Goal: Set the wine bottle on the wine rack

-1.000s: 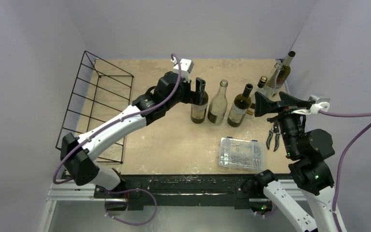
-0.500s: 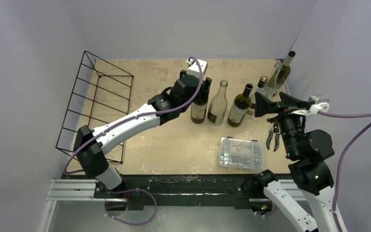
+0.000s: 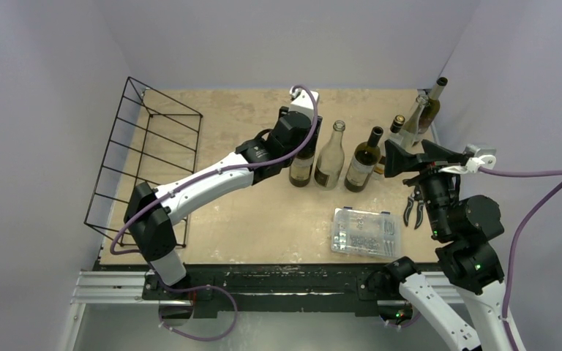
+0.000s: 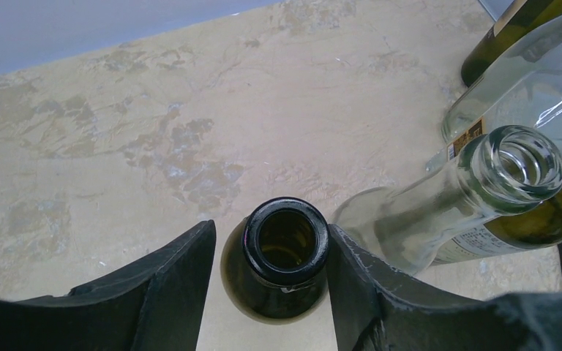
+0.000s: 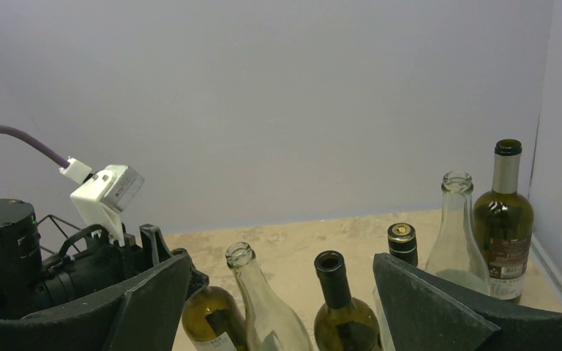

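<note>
The wine bottle (image 3: 301,167) is dark green with a pale label and stands upright at mid table, leftmost of a row of three. My left gripper (image 3: 304,137) hangs over its neck. In the left wrist view the bottle's open black mouth (image 4: 286,241) sits between the two fingers of the left gripper (image 4: 271,232); the right finger touches the neck, the left finger stands a small gap away. The black wire wine rack (image 3: 165,97) stands at the table's left edge, with no bottle in it. My right gripper (image 3: 418,157) is raised at the right, wide open and holding nothing.
A clear glass bottle (image 3: 331,159) stands close to the right of the wine bottle, then a green bottle (image 3: 363,162). More bottles (image 3: 418,115) cluster at the back right corner. A clear plastic box (image 3: 366,232) and black-handled pliers (image 3: 412,209) lie near the right arm.
My left arm has reached right and forward from beside the wine bottle until its fingers stand around the neck, and the fingers have narrowed. The right arm has barely moved.
</note>
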`<act>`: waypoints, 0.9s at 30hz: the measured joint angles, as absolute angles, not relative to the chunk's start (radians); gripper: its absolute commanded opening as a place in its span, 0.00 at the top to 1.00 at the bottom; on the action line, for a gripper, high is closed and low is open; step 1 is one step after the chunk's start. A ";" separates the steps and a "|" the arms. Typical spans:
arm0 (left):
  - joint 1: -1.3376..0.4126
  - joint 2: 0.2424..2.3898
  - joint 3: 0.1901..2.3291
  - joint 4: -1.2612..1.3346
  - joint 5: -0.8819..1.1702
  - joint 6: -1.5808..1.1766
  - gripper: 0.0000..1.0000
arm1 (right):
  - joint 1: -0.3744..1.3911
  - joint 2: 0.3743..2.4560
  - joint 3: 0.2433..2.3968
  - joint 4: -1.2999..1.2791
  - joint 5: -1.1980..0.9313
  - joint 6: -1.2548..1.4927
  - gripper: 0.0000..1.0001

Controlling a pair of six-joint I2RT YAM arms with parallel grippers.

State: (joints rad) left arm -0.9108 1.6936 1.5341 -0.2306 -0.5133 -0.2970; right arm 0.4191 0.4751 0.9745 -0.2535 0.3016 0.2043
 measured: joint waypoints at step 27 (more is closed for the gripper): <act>-0.910 1.718 1.562 -0.313 -0.537 -0.373 0.91 | 0.419 0.474 0.960 -0.250 0.302 0.204 0.01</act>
